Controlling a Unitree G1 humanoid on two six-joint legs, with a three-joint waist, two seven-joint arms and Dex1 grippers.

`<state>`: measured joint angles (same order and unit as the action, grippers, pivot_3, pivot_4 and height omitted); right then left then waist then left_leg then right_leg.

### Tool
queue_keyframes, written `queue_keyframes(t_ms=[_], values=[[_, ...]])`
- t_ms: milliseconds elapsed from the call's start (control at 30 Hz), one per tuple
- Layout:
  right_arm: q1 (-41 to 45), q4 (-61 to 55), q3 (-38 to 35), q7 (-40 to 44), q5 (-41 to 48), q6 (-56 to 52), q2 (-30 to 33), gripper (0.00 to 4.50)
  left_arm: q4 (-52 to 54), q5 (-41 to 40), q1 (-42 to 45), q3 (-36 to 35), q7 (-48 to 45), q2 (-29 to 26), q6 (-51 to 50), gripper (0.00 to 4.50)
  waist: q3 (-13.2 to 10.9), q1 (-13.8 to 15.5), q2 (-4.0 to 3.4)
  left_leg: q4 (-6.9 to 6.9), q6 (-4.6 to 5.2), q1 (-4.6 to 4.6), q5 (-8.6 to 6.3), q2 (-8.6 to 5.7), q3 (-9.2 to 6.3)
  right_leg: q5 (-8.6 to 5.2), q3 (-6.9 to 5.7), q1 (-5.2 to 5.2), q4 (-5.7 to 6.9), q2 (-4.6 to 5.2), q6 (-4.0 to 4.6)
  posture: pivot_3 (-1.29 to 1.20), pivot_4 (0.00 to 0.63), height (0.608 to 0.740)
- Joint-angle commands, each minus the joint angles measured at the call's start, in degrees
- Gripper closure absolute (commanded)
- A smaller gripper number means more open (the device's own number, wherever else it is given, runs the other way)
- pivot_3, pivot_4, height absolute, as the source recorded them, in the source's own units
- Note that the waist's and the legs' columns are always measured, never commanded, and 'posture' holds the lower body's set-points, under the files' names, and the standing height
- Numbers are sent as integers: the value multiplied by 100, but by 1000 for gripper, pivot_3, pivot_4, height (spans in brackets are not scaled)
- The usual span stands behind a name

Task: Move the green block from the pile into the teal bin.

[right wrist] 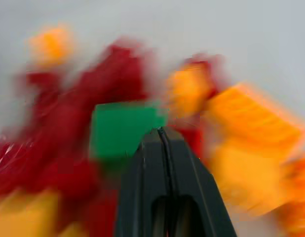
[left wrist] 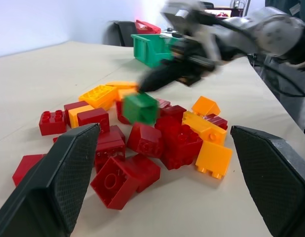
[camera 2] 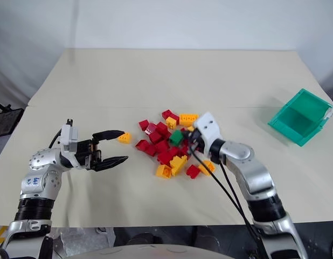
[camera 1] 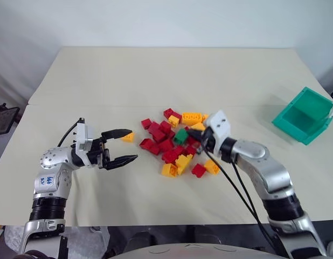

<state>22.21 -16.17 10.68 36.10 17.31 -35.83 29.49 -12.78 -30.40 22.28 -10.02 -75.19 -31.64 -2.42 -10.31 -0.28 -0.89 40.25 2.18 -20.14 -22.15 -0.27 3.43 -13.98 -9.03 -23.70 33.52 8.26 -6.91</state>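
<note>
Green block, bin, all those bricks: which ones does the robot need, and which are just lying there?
Needed:
- green block
- teal bin
- right hand, shut, by the green block

Just lying there:
- red and yellow-orange bricks
- lone yellow brick

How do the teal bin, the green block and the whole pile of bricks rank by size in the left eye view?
1. the pile
2. the teal bin, which sits farther from the camera
3. the green block

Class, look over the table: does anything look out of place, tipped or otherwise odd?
The teal bin rests upright near the table's right edge, its opening facing up. One yellow-orange brick lies apart from the pile, by the left gripper. Nothing looks damaged.
</note>
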Motion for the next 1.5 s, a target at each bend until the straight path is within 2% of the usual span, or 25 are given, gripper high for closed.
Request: queue_keyframes(t_ms=[33, 167, 233, 333, 467, 700, 733, 800, 1000, 1033, 1133, 1300, 1500], values=[[-84, -712, -316, 143, 312, -223, 145, 4481, 0, -33, 110, -4, -52, -11, 87, 0, -1, 11, 0, 1, 0, 0, 0, 0, 2, 0, 2, -1, 1, 1, -1, 0, 150, 740], [-167, -1042, -727, 214, 555, -339, 347, 4481, -110, -17, 201, 27, -107, 1, 115, 0, -1, 26, 0, 7, 0, 3, 0, 1, 1, 1, 3, 0, 9, 1, -1, 0, 150, 740], [-292, -1257, -1270, 406, 880, -486, 641, 4481, -174, -11, 260, 41, -140, 13, 120, 0, -1, 44, 0, 7, 0, 2, 0, 0, -1, 1, 2, 0, 8, 2, -1, 0, 150, 740], [-721, -1579, -2072, 1015, 1553, -807, 1308, 3939, -219, -11, 282, 72, -210, 15, 124, 0, -2, 119, 1, 6, 5, -4, -3, -4, -6, 1, -2, 0, 0, 5, -2, 0, 150, 740], [-1332, -1497, -3060, 1654, 1944, -891, 2113, 2623, -338, -3, 349, 76, -271, 5, 156, 0, -4, 161, 5, 6, 11, -4, -6, -4, 2, 2, -4, 1, -4, 4, -3, 0, 150, 740], [-2367, -1000, -4323, 2503, 1778, -697, 3037, 205, -459, -4, 376, 52, -356, -39, 212, 0, -8, 180, 12, 7, 11, 4, -6, -3, 11, 4, 1, 9, -3, 6, -6, 0, 150, 740], [-2411, -990, -4369, 2524, 1767, -669, 3098, 29, -456, -6, 364, 48, -361, -43, 218, 0, -9, 179, 12, 7, 11, 4, -6, -4, 12, 4, 1, 9, -3, 7, -7, 0, 150, 740], [-2367, -1047, -4360, 2492, 1846, -682, 3136, 29, -427, -14, 338, 40, -360, -45, 221, 0, -9, 168, 13, 8, 12, 4, -6, -3, 10, 4, 2, 9, -2, 7, -7, 0, 150, 740], [-1609, -1243, -3645, 1896, 1820, -699, 2988, 29, -384, -30, 280, 10, -351, -64, 247, 0, -9, 156, 14, 9, 10, 12, -6, -1, 11, 5, 8, 8, 3, 8, -6, 0, 150, 740], [-1355, -1271, -3373, 1766, 1832, -778, 2937, 29, -386, -24, 278, 14, -347, -60, 254, 0, -10, 157, 14, 10, 10, 11, -6, -1, 9, 5, 7, 9, 2, 8, -6, 0, 150, 740], [-47, -1227, -1960, 1375, 1683, -1126, 2490, 29, -378, -19, 270, 14, -316, -34, 276, 0, -10, 124, 15, 18, 10, 8, -6, -1, 8, 5, 7, 8, 2, 10, -6, 0, 150, 740], [1614, -121, -151, 1297, 674, -1102, 1877, 29, -378, 0, 281, 46, -251, 52, 344, 0, -12, 92, 12, 28, 8, -6, -6, -3, -6, 6, -2, 0, 7, 12, -4, 0, 150, 740], [3028, 1302, 1167, 1621, -153, -909, 931, 29, -208, -33, 131, 45, -190, 118, 394, 0, -12, 41, 12, 38, 11, -17, -7, -5, -4, 7, -10, -1, 6, 11, -6, 0, 150, 740]])
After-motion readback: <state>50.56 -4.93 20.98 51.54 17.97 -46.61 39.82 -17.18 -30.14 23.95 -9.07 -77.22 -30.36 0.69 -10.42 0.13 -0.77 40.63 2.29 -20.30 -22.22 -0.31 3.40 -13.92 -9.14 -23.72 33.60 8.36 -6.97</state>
